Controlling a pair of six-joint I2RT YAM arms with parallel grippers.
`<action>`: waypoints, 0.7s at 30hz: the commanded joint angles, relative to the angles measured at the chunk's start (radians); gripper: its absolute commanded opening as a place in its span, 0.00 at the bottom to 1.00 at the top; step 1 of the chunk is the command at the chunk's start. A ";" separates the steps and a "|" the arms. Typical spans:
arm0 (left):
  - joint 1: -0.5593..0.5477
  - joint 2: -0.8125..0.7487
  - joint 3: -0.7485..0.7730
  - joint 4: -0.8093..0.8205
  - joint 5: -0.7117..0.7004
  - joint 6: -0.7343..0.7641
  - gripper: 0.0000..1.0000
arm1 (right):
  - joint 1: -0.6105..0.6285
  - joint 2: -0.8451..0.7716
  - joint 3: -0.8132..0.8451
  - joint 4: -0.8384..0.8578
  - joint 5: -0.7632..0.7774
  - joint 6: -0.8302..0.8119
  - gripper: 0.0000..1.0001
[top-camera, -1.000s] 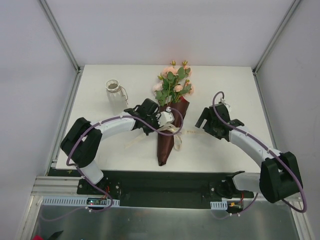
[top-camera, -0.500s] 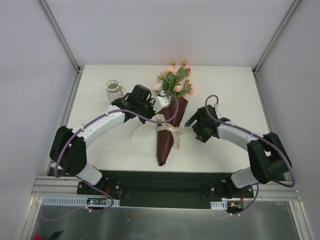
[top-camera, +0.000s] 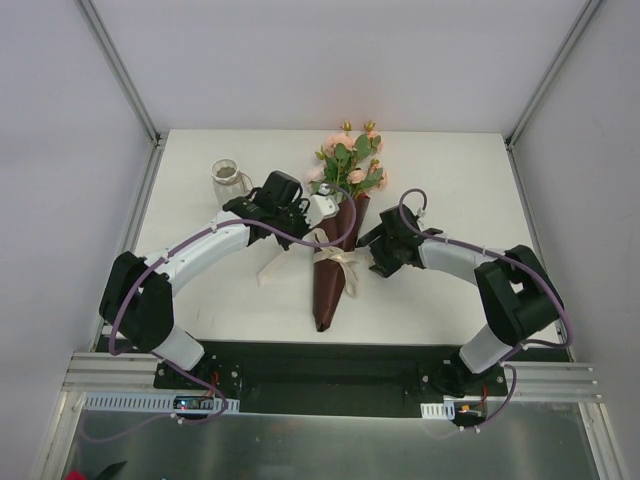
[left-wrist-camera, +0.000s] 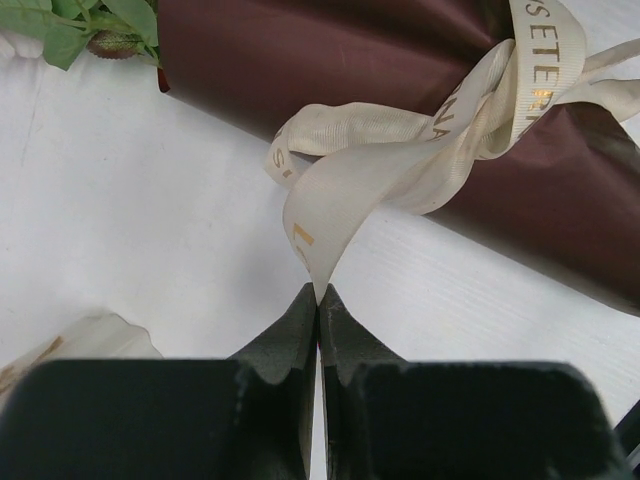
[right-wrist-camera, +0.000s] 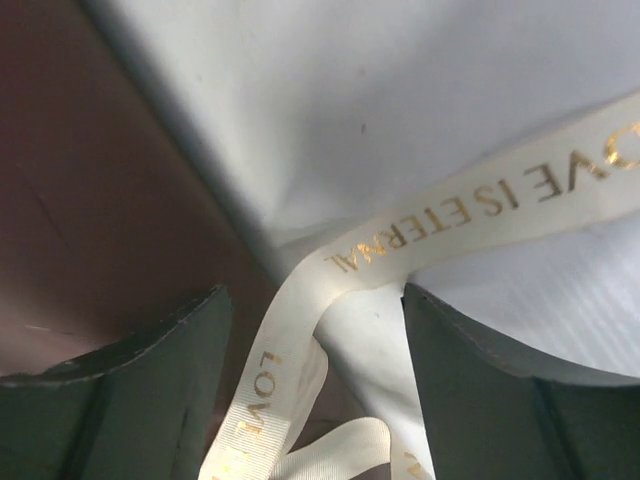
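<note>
A bouquet of pink flowers (top-camera: 348, 165) lies on the white table in a dark maroon paper cone (top-camera: 330, 285), tied with a cream ribbon (top-camera: 336, 258) printed in gold letters. My left gripper (top-camera: 310, 222) is beside the cone's upper left and shut on a ribbon end. In the left wrist view that gripper (left-wrist-camera: 318, 298) pinches the ribbon (left-wrist-camera: 400, 170), which rises to the knot on the cone (left-wrist-camera: 350, 60). My right gripper (top-camera: 376, 256) is open against the cone's right side. In its wrist view the right gripper (right-wrist-camera: 312, 300) straddles a ribbon strand (right-wrist-camera: 430, 225) next to the wrapper (right-wrist-camera: 90, 200).
A glass jar (top-camera: 228, 178) stands at the back left of the table (top-camera: 450, 180), just behind the left arm. A loose ribbon tail (top-camera: 270, 268) lies left of the cone. Metal frame posts (top-camera: 120, 70) and walls close in both sides.
The left gripper has drawn the ribbon end up and back toward the jar, then held still. The right gripper has slid left, up to the cone's side and over the ribbon.
</note>
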 joint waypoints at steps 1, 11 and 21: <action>-0.003 -0.026 -0.008 -0.030 0.018 0.010 0.00 | 0.027 -0.002 -0.033 -0.020 -0.033 0.074 0.70; -0.003 -0.049 -0.011 -0.050 0.001 0.021 0.00 | 0.003 -0.025 -0.069 0.010 0.047 0.054 0.19; -0.003 -0.088 -0.019 -0.073 -0.028 0.027 0.00 | -0.028 -0.176 -0.123 0.055 0.108 -0.065 0.01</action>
